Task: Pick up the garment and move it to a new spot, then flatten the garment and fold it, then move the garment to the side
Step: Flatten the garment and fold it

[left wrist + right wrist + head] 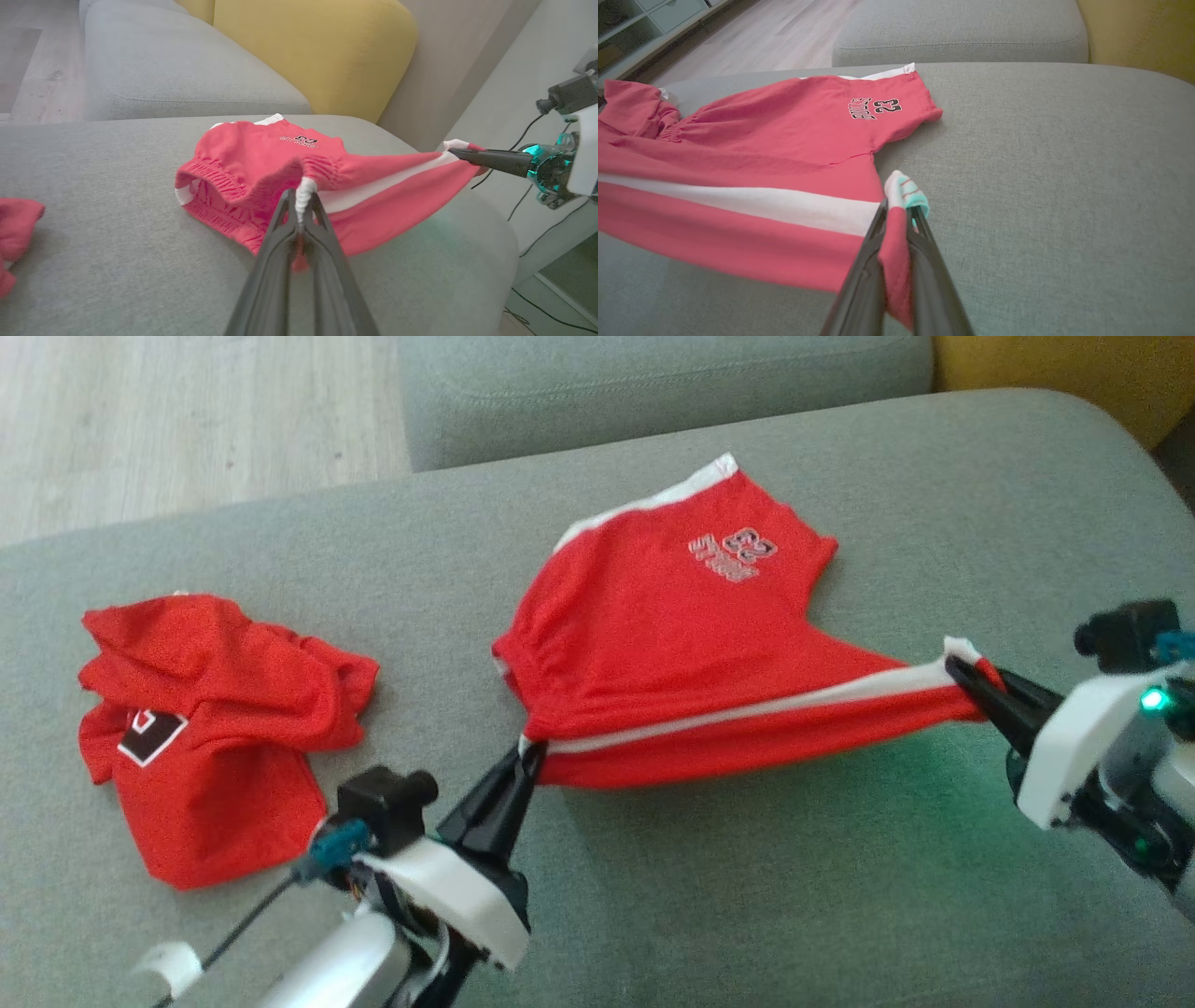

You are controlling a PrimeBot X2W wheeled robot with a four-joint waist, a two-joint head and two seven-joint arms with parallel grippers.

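While it's pulled taut, red shorts [672,644], white-striped

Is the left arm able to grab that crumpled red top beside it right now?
Probably not yet. The top lies near the left tool with bare couch between, but that tool is shut on the waistband of the shorts and would have to let go first.

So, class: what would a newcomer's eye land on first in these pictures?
The red shorts with a white side stripe, stretched over the grey cushion between the left gripper at the waistband and the right gripper at a leg hem. Next, a second red garment lying crumpled on the cushion's left.
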